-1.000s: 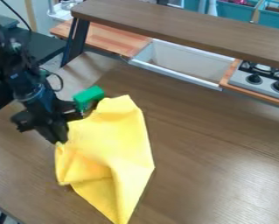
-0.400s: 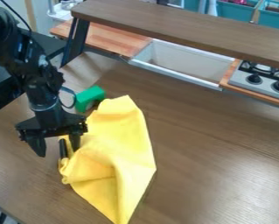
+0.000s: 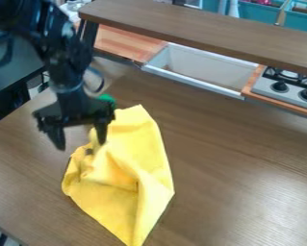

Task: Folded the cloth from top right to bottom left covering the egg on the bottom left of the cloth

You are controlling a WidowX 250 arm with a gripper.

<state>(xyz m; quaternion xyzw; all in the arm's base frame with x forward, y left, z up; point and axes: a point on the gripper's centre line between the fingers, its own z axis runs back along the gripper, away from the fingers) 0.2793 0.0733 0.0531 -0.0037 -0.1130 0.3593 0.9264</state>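
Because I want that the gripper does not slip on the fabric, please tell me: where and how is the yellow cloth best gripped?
Probably at the raised, crumpled folds left of the middle of the yellow cloth, coming from above with the gripper, one finger on each side of a ridge. There the fabric bunches up; the lower part looks flatter and gives less to pinch.

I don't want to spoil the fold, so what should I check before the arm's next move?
1. Gripper open: ok, its fingers stand apart.
2. Gripper free of the yellow cloth: cannot tell; one finger overlaps it in view.
3. Cloth smooth: not ok, it is creased and bunched below the gripper.
4. Egg covered: cannot tell.
5. Green block clear of the arm: cannot tell; the arm partly hides it.
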